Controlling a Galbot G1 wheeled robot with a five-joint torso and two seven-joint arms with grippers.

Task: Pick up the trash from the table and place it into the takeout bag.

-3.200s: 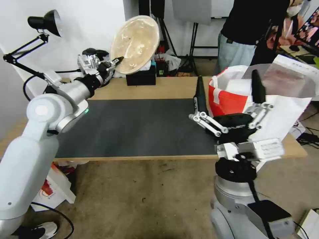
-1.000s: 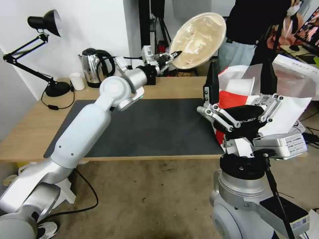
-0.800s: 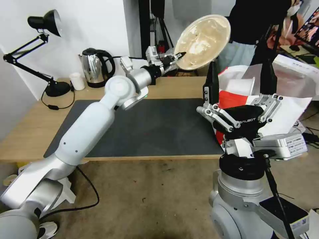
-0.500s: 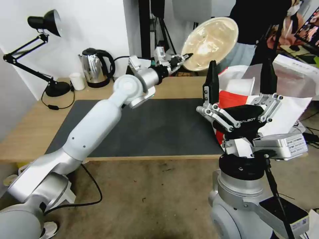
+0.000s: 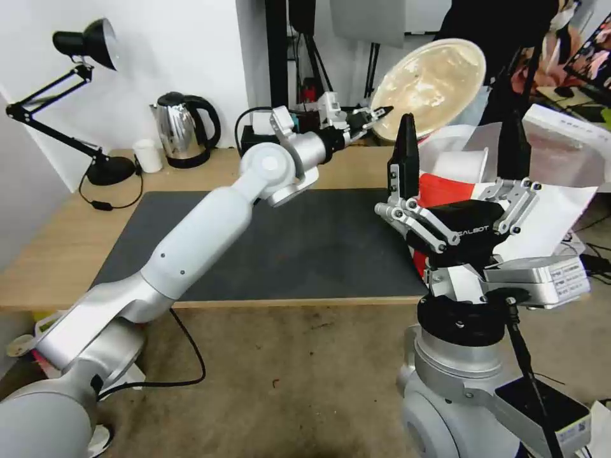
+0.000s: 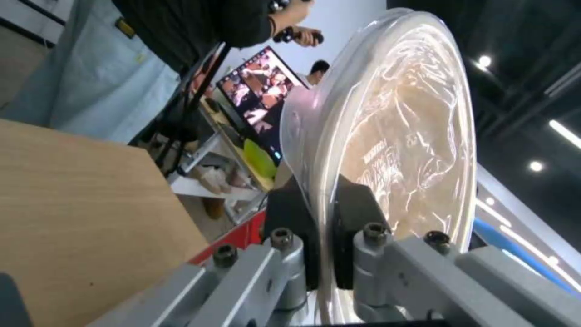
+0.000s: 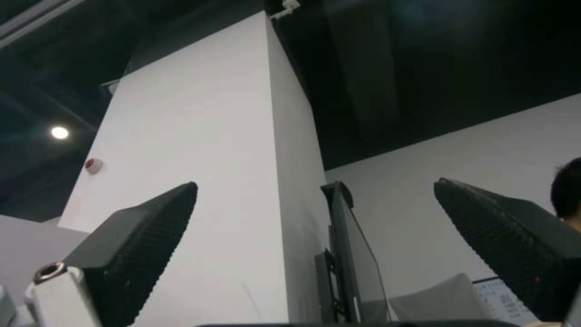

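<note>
Up at two o'clock, my left gripper (image 5: 380, 114) pinches the beige lid (image 5: 433, 86) by its rim, above the takeout bag (image 5: 455, 181). Carry step; next I'd lower, then release. My right gripper (image 5: 455, 149) idles, fingers spread wide.

Even, bright indoor light fills the head view, with soft shadows under the table (image 5: 63, 267). Glare streaks the beige translucent lid (image 6: 411, 136) in the left wrist view. Round ceiling lights (image 7: 59, 132) glow in dark surroundings.

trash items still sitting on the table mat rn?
0. The beige lid is pinched in the left end effector beside the takeout bag; a white bowl sits inside it.
</note>
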